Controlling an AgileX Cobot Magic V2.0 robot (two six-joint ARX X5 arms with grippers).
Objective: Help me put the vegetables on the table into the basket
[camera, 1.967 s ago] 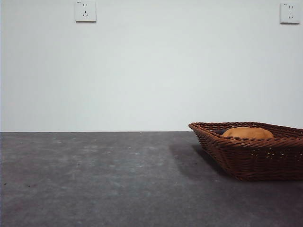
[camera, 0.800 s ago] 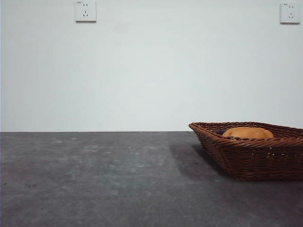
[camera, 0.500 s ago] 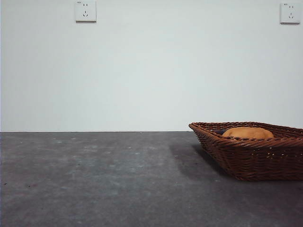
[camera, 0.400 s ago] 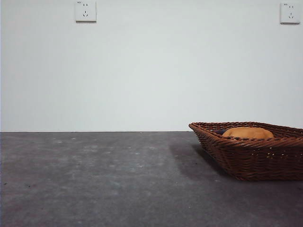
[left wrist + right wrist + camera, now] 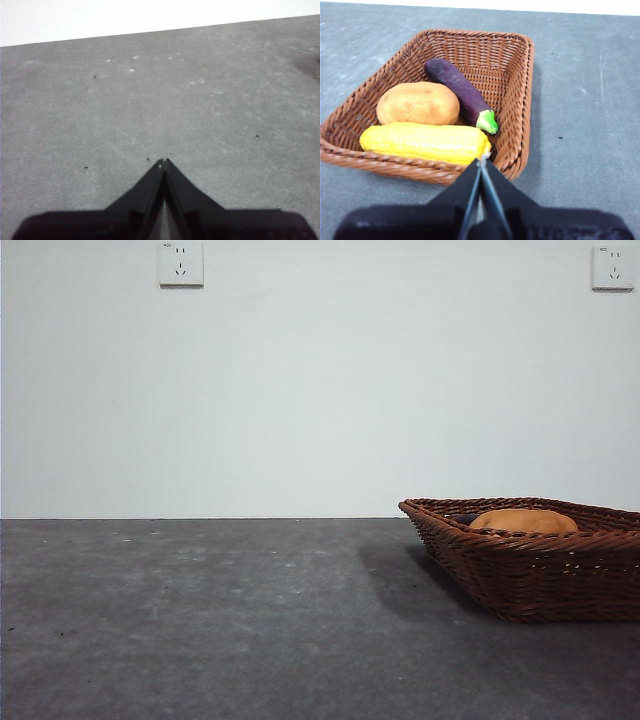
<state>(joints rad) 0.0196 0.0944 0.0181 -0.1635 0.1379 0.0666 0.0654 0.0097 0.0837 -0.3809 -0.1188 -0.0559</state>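
The woven brown basket holds all three vegetables in the right wrist view: a brown-orange potato, a yellow lumpy vegetable and a dark purple eggplant with a green stem. My right gripper is shut and empty, hovering just outside the basket's near rim. In the front view the basket stands at the right on the table, with the potato's top showing over the rim. My left gripper is shut and empty above bare table.
Two wall sockets sit high on the white wall behind the table. Neither arm shows in the front view.
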